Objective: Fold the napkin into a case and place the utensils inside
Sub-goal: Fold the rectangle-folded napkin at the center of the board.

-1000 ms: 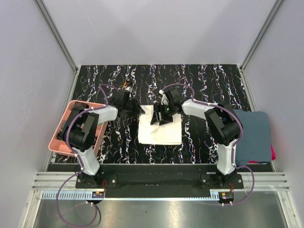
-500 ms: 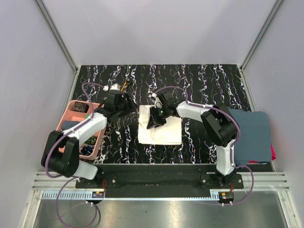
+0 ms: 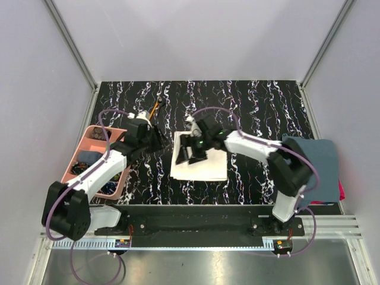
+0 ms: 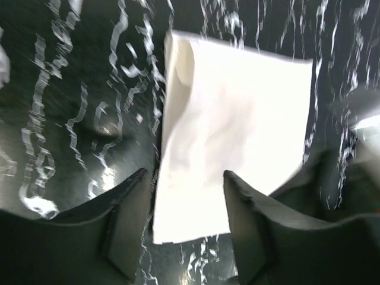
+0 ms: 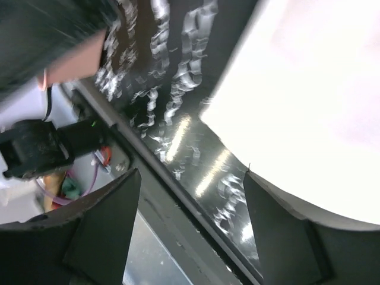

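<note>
The napkin [image 3: 205, 166] is a cream cloth lying flat at the table's middle; its left edge curls up slightly in the left wrist view [image 4: 231, 130]. My left gripper [image 3: 158, 140] hovers just left of it, open, and the cloth's near corner shows between the fingers [image 4: 127, 222] without being touched. My right gripper [image 3: 191, 153] hangs over the napkin's left part, open and empty [image 5: 190, 184], with the cloth [image 5: 309, 95] beside one finger. An orange-handled stick [image 3: 157, 108] lies behind the left gripper. The spoon lies beside the stick.
A pink compartment tray [image 3: 83, 155] holding small items sits at the left edge under the left arm. A dark blue-grey towel [image 3: 314, 169] lies at the right edge. The black marbled table [image 3: 249, 101] ends in a metal rail [image 5: 178, 196] near the front.
The left arm has pulled back to the left, away from the napkin, and its gripper has gone from shut to open. The right gripper slid left over the cloth and now stands open.
</note>
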### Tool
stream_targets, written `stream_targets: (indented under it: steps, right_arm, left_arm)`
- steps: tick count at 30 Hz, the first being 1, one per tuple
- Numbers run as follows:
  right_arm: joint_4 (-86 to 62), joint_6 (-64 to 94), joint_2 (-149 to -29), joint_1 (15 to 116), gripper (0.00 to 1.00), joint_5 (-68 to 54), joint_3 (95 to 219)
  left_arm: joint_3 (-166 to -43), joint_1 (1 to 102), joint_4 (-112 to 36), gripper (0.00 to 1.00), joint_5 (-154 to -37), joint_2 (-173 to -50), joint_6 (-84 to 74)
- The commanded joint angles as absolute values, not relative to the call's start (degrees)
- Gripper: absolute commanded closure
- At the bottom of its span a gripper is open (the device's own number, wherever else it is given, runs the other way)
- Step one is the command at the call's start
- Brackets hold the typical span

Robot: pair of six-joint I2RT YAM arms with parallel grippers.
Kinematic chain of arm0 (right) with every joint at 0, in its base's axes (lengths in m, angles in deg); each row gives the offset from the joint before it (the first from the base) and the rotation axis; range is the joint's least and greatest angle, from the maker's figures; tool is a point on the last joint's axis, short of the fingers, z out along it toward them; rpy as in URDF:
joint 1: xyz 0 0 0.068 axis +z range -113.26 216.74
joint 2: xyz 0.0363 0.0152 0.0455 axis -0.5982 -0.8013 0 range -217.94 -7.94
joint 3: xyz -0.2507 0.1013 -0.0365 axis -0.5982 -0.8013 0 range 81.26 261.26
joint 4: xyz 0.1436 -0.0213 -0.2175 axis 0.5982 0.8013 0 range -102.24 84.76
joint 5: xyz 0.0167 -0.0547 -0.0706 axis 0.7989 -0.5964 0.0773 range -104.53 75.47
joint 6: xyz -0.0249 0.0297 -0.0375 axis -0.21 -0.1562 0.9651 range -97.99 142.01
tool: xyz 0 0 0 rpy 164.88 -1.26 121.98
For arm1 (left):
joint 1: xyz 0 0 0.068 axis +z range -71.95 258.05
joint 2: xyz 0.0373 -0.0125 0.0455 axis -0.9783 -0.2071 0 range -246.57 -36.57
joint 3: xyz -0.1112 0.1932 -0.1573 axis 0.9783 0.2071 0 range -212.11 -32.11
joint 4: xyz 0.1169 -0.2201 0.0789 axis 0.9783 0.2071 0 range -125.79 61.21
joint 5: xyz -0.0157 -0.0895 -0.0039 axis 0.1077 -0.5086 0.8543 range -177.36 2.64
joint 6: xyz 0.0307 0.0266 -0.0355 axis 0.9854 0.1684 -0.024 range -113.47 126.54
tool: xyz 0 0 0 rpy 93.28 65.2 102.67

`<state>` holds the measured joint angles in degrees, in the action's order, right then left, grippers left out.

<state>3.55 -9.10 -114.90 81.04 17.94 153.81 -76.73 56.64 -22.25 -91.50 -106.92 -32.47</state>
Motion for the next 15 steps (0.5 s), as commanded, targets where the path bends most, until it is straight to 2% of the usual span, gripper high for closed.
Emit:
stream_targets:
  steps: [1,6,10,11,15]
  right_arm:
    - [10.1,-8.9,-102.5,74.6,0.23,7.2,145.3]
    - [9.5,-12.9,-97.6,72.1,0.37,0.3,134.9]
    - [7.9,-16.9,-97.6,70.8,0.57,-2.7,128.9]
    - [8.0,-17.4,-97.5,70.3,0.65,-3.5,128.1]
    - [8.0,-18.0,-96.0,68.4,0.66,-9.9,125.3]
  left_arm:
    - [-76.6,52.8,-26.0,0.51,-99.8,-112.7,-30.9]
    - [-76.2,46.8,-28.1,0.56,-98.4,-117.4,-31.1]
    - [-73.0,44.6,-29.8,0.60,-96.1,-119.1,-33.0]
    - [-72.0,43.9,-30.3,0.60,-94.8,-119.8,-33.1]
    - [-69.8,40.1,-31.1,0.61,-92.9,-122.3,-34.5]
